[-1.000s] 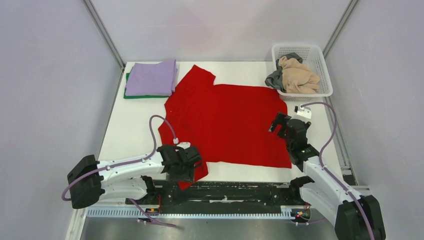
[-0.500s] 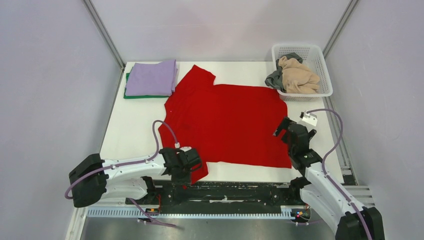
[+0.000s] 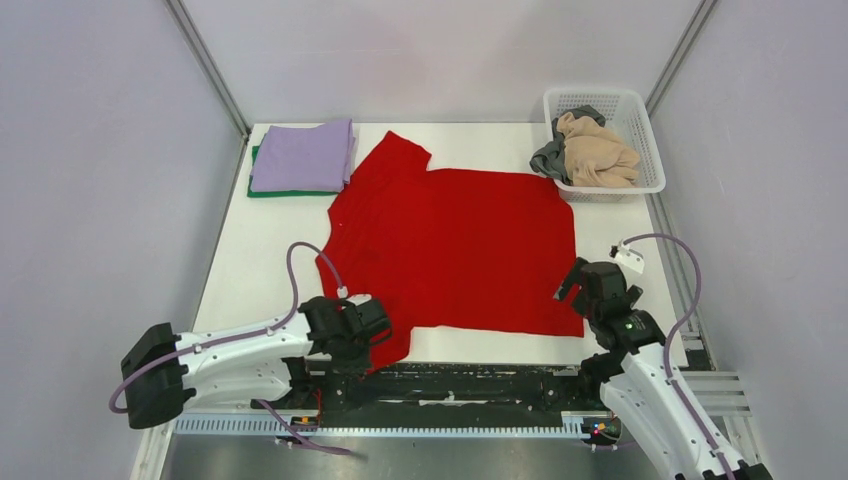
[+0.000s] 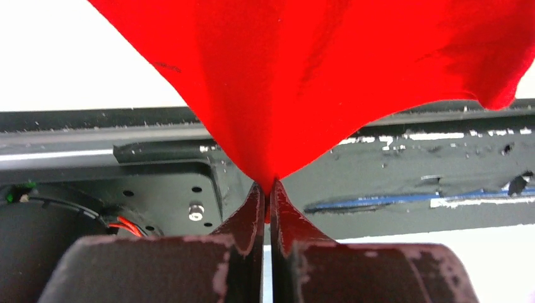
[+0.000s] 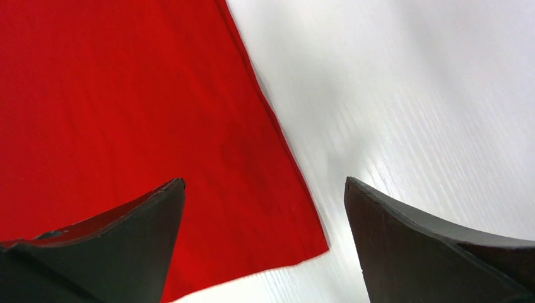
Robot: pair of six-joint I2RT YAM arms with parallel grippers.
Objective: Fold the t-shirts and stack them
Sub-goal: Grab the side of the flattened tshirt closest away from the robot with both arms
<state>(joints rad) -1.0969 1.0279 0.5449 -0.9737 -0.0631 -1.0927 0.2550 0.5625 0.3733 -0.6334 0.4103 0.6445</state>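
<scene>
Right gripper (image 5: 265, 183): jaws stand wide apart. The near right corner of the red t-shirt (image 5: 126, 95) lies flat under the left finger and in the gap. Bare white table (image 5: 410, 95) lies under and beyond the right finger, with open passage there.

Left gripper (image 4: 270, 189): fingers pinch a fold of red cloth, with no gap between them. The black base rail (image 4: 410, 164) lies close beneath the fingertips, under the draped cloth.

Far ahead of the left fingers, the lilac t-shirt (image 3: 303, 153) stacked on the green t-shirt (image 3: 285, 192) occupies the corner. Far ahead of the right fingers, the white basket (image 3: 595, 90) stands in the way.
</scene>
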